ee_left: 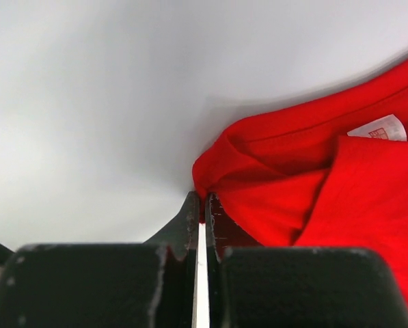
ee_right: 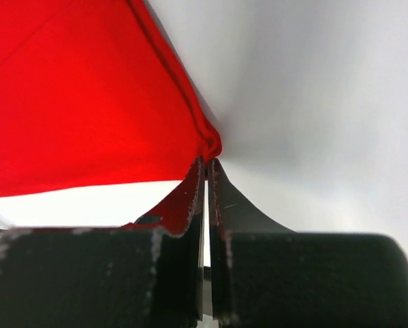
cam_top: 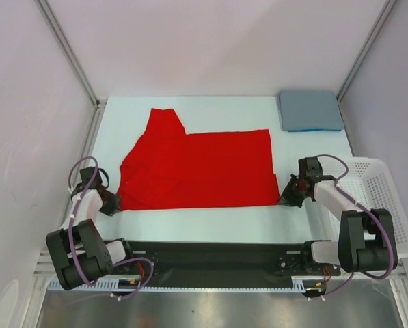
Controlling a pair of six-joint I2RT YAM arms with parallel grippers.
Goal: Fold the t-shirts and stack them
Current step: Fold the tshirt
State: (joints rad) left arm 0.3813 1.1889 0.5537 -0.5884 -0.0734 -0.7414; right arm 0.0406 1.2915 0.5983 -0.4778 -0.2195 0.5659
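1. Red t-shirt: lies spread flat across the middle of the bench. It is partly folded, and one sleeve juts toward the far edge on its left part. The near edge runs in a straight line from one tool to the other.
2. Left tool: sits low at the near left corner of the red t-shirt. In the left wrist view the jaws are pressed together with only a hairline slit between them. The bunched corner of red cloth is nipped at their tips.
3. Label: a small white tag with red print at the neckline of the red t-shirt. It is partly covered by a folded-over layer of cloth and shows in the left wrist view only.
4. Right tool: sits low at the near right corner of the red t-shirt. In the right wrist view the jaws are closed tight, and the pointed corner of the cloth is pinched between their tips.
5. Blue t-shirt: folded into a square and lying flat at the far right corner of the bench, a narrow gap away from the red t-shirt.
6. Basket: white mesh, standing at the right edge of the bench, just beside the right arm.
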